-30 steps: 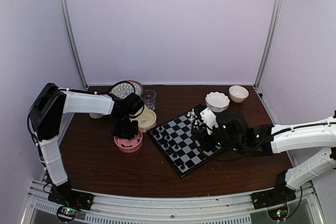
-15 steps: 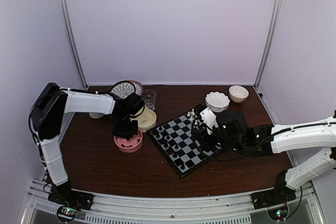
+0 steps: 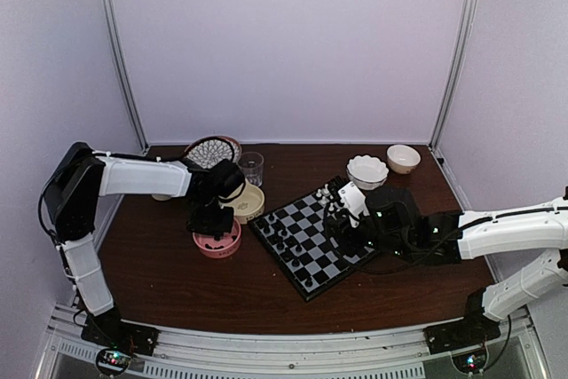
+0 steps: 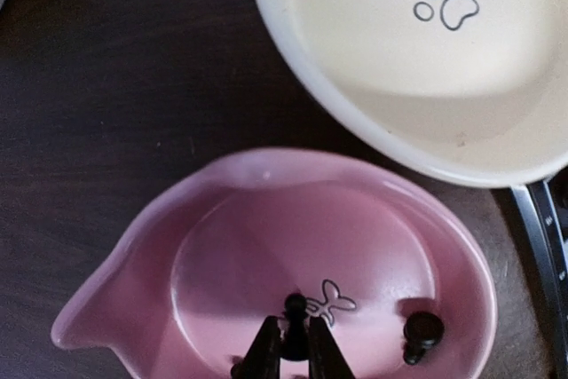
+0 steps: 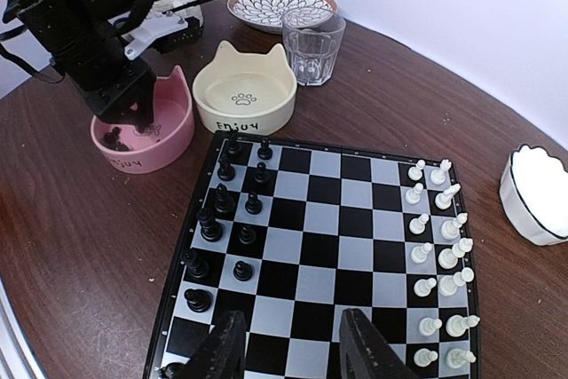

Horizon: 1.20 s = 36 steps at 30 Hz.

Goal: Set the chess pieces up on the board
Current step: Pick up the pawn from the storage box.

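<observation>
— Did you catch that? The left gripper (image 4: 295, 357) has just pinched in. A second ago its fingers stood wider down in the pink bowl (image 4: 266, 159); now they've narrowed right onto a black pawn (image 4: 295, 312).

— Actually holding it?

— Looks so to me. From the wrist view the two tips press the pawn from either side, and it stands upright between them near the bowl's six o'clock. It hasn't been lifted, though; it's on the bowl floor.

— Anything else in there?

— A few more loose black pieces (image 4: 422, 333), one lying at the pawn's three o'clock, apart from the fingers. The cream bowl (image 4: 426, 59) at twelve o'clock looks empty.

— And the other arm?

— It hasn't budged. The right gripper (image 5: 297, 343) hovers over the board (image 5: 328, 246) at its six o'clock edge, jaws partly apart with nothing between them.

— So where does that leave the job?

— I'd say most of the way there. The black chessmen (image 5: 222, 201) already stand in two files down the board's nine o'clock side, the white chessmen (image 5: 439, 246) down the three o'clock side. The black files have gaps toward six o'clock, so this pawn probably goes there.

— Any risk?

— The pawn's tiny. If the grip is off-centre it could tip or slip on the way up, and the carry passes close over pieces already placed.
</observation>
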Motion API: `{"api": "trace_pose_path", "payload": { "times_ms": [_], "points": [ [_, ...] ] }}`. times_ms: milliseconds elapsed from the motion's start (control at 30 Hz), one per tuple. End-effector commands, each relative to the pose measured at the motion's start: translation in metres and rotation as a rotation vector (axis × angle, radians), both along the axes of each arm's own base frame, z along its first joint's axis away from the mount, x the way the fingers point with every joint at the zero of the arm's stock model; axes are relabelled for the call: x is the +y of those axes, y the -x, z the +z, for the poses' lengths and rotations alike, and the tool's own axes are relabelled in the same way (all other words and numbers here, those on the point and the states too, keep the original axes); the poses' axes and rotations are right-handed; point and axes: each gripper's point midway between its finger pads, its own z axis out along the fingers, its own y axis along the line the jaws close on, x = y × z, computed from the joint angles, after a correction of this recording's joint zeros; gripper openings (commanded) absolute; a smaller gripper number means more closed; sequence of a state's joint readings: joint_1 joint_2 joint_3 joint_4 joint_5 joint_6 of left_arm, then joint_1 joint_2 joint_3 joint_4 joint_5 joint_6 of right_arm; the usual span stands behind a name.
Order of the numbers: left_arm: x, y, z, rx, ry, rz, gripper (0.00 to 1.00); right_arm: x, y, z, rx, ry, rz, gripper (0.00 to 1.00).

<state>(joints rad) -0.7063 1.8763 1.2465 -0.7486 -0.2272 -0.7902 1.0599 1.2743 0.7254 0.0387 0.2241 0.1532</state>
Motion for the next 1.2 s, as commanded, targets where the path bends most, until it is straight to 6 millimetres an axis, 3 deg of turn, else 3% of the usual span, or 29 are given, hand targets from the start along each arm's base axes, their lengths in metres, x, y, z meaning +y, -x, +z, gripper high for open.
{"api": "trace_pose_path", "payload": {
  "times_ms": [0,233,433,533,767,1167],
  "points": [
    [-0.013,-0.002,0.032,-0.083,0.107,-0.084,0.13,0.0,0.001,0.005,-0.006,-0.026,0.004,0.39],
    [-0.028,0.001,0.041,-0.158,0.2,-0.219,0.13,0.008,0.002,0.003,0.017,-0.029,0.031,0.39],
    [-0.018,0.005,0.033,-0.092,0.129,-0.193,0.32,0.009,0.002,0.002,0.022,-0.027,0.036,0.39],
    [-0.025,0.006,0.023,-0.042,0.135,-0.195,0.36,0.01,0.003,0.002,0.022,-0.028,0.037,0.39],
    [-0.031,0.001,0.008,-0.019,0.138,-0.16,0.38,0.009,0.002,0.001,0.022,-0.024,0.035,0.39],
    [-0.026,-0.014,0.008,-0.057,0.075,-0.139,0.43,0.009,0.003,0.0,0.023,-0.021,0.036,0.39]
  ]
}}
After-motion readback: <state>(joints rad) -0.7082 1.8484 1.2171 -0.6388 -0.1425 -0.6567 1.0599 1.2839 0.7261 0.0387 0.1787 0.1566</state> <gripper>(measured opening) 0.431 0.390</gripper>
